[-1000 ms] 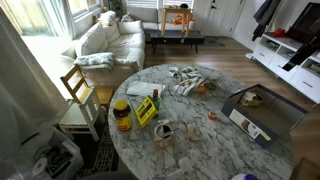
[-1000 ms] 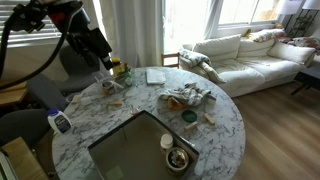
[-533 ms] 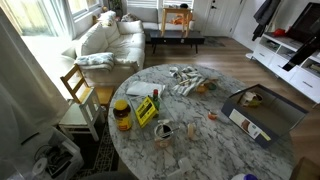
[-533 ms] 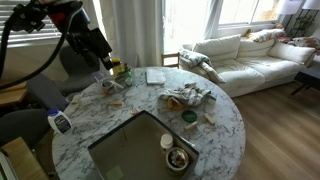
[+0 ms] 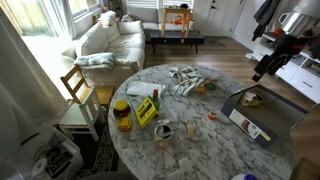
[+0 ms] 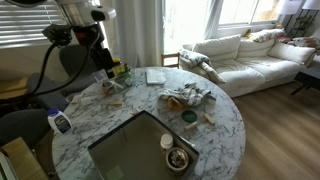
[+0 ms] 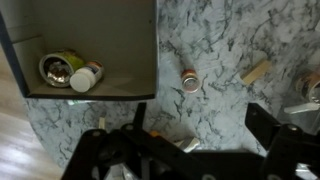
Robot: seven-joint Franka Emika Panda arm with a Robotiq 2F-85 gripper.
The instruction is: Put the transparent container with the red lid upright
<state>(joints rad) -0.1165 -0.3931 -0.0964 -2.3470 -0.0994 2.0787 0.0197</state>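
Note:
A brown jar with a yellow lid (image 5: 122,113) stands at the edge of the round marble table (image 5: 200,140), next to a yellow packet (image 5: 146,109); it also shows in an exterior view (image 6: 120,72). In the wrist view a small round container with a reddish top (image 7: 189,80) lies on the marble beside a wooden block (image 7: 255,72). My gripper (image 7: 200,135) is open and empty, high above the table. It shows in both exterior views (image 5: 265,65) (image 6: 103,60).
An open grey box (image 5: 262,112) with a can and small items (image 7: 62,68) stands on the table. Crumpled cloths (image 5: 185,80), a notepad (image 6: 155,75) and a white bottle (image 6: 60,122) lie around. A wooden chair (image 5: 78,95) and a sofa (image 5: 105,40) stand beyond.
The arm has swung: the gripper now shows at the upper right of one exterior view, and in the other the arm stands more upright. The table objects have not moved.

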